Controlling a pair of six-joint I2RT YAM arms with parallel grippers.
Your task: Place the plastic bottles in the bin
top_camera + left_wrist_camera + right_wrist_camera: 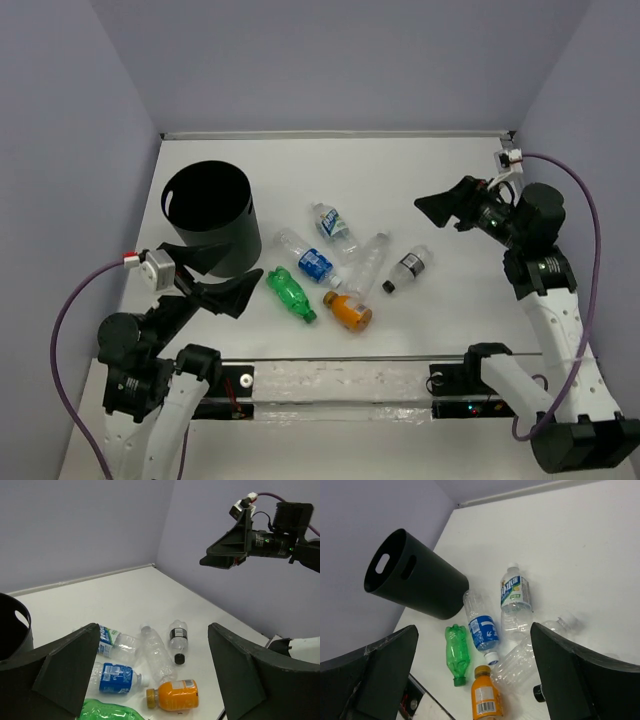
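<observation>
Both grippers are seen spread wide and empty: the left gripper (pixel 250 292) is held low beside the bin (pixel 215 240), and the right gripper (pixel 428 214) is raised above the far right of the table (pixel 450 170). The bin stands upright at the left. All six bottles lie on their sides in a loose cluster just right of it:

- the green bottle (pixel 291 294) and the orange bottle (pixel 348 310) lie nearest the arms;
- the blue-labelled bottle (pixel 312 264) and the unlabelled clear bottle (pixel 368 262) lie in the middle;
- the dark-labelled bottle (pixel 408 268) lies to the right;
- the blue-and-white bottle (pixel 333 224) lies farthest back.

The clear ones look empty, so they are judged light, thin-walled and easily dented. Their round, smooth sides are likely to roll or slip when nudged. A hold is best taken across the middle of the body, around the label, with the jaws set square to the bottle's length. Bottles at the edge of the cluster are judged easier to take, since the fingers are given more room there.
</observation>
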